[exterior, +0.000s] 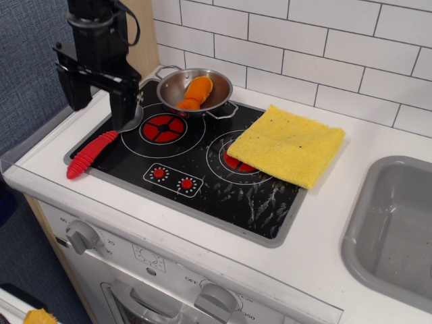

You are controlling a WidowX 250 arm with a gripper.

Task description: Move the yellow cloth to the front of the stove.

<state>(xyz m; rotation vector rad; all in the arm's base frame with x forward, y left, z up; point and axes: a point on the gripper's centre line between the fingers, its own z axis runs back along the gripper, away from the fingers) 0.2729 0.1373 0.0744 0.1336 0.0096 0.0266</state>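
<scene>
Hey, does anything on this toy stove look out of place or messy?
The yellow cloth lies askew, draped over the right burner and off the stove's right edge. White smears mark the glossy front-right surface.

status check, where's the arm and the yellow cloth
Gripper open, empty, over stove left edge. Yellow cloth untouched at right rear burner. Stove front bare except for red-handled spoon at left corner.

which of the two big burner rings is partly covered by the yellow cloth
The right burner: the yellow cloth lies over its far right part. The left burner, in front of the pan, is fully uncovered.
</scene>
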